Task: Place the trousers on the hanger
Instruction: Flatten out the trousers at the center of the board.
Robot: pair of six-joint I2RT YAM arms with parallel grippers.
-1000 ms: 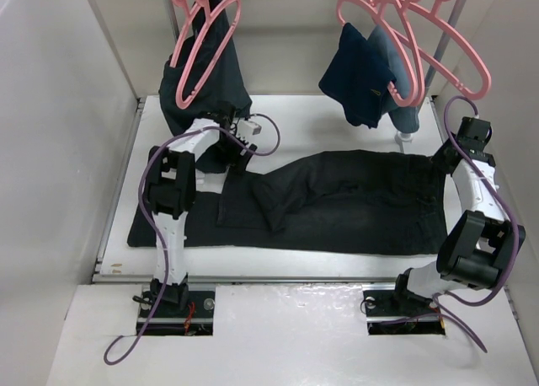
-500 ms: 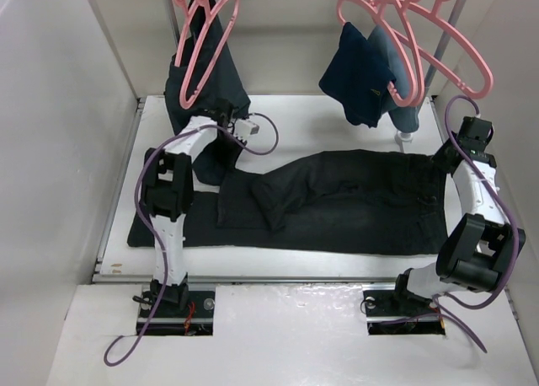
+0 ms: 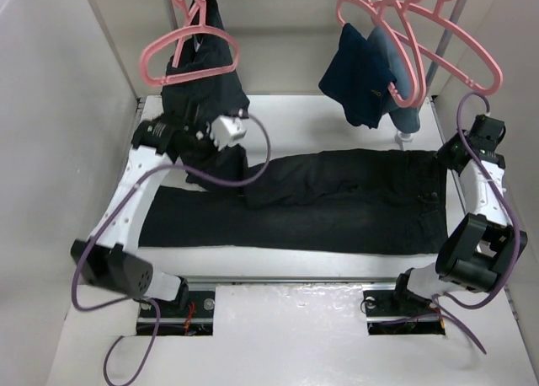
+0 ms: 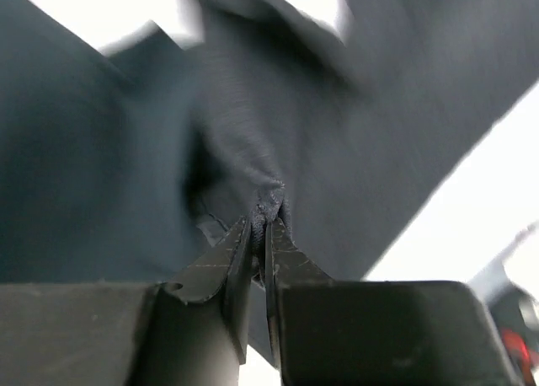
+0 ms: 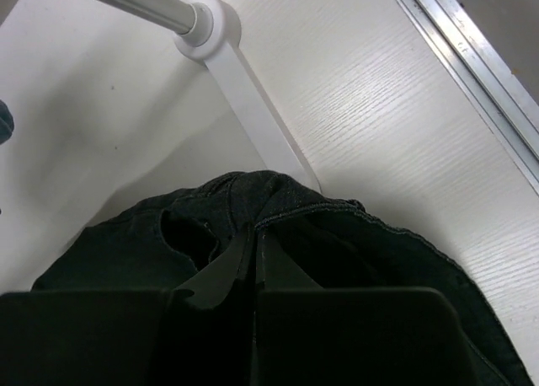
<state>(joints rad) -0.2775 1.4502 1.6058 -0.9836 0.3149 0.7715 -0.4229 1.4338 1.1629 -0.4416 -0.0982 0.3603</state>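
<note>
Fingertips of the left hand [image 4: 263, 222] are pressed together on a small bunched fold of the black trousers [image 3: 337, 202], drawing it up at the leg end. The right hand [image 5: 253, 234] is likewise closed, pinching the waistband at the far right. Between them the trousers lie stretched across the counter [image 3: 286, 116], waist to the right. Above the left hand a pink hanger [image 3: 189, 56] hangs from the rail against another black garment [image 3: 206, 99]. A navy garment [image 3: 362, 78] hangs further right.
</note>
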